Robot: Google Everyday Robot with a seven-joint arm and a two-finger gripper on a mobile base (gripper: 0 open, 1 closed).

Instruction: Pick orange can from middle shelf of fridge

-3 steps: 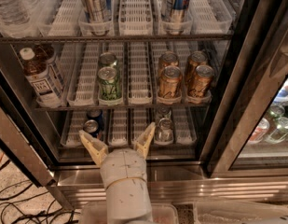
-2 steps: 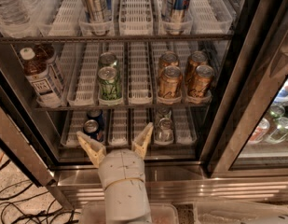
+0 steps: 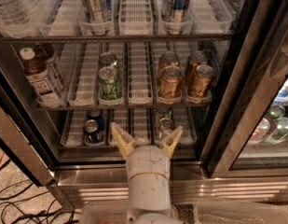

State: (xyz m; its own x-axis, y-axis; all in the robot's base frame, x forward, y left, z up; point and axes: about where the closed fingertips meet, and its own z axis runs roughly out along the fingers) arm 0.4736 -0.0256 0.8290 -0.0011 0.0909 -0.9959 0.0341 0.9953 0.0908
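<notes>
Claw (image 3: 147, 130): sat at lower centre of the frame, fingers spread wide, gripped nothing, tips pointed up into the fridge (image 3: 229, 101), about level with the bottom rack.

Orange can (image 3: 170, 82): stood upright at the front of its lane on the middle shelf (image 3: 134, 105), above and a little right of the claw. Well apart from it, untouched. Backed by another like it in the same lane, and flanked on the right by the next can (image 3: 201, 80), just beside, with one more behind that. Set one lane away from the green can (image 3: 109, 83), which lay up and left of the claw.

Long axis vertical, so probably called for a side-on grasp, one finger on each flank of the body. Judged as the approach step: needed a rise to shelf height, a small shift right, then a push forward. Worth watching: right finger squeezed against the next can, and the clear tray lip in front.
</notes>
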